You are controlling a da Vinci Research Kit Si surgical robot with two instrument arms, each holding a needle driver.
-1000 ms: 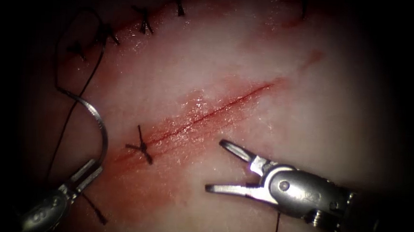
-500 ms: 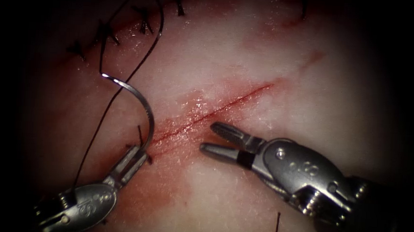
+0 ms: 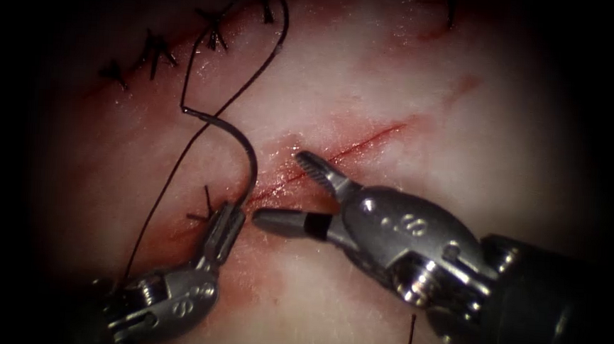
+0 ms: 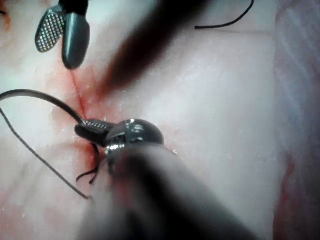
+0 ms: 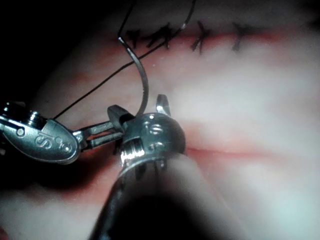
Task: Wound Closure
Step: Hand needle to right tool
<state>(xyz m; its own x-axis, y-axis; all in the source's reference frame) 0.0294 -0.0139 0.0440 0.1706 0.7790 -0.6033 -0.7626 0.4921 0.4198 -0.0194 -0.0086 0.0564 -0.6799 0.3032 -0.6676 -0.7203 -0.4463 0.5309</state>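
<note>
Needle [image 3: 241, 150] sits clamped in the left tool [image 3: 227, 225], gripped near its pointed end, its curve arching up and left off the tissue [image 3: 508, 134]; nothing shows it in the tissue. Thread [image 3: 178, 185] runs from the needle's far end, loops toward the far row of stitches [image 3: 158, 49] and trails back down on the left. The left tool's tip lies at the near end of the cut [image 3: 351, 150], by the one stitch [image 3: 208, 212] already there.

Just right of it, the right tool [image 3: 284, 192] has its jaws spread and holds nothing; one jaw lies over the cut, the other points at the left tool's tip.

My judgement: the hold is close to the point, so the needle could swivel. A firm clamp, the loose thread kept off both tools, and the open jaws kept from scraping the cut edge would serve well.
</note>
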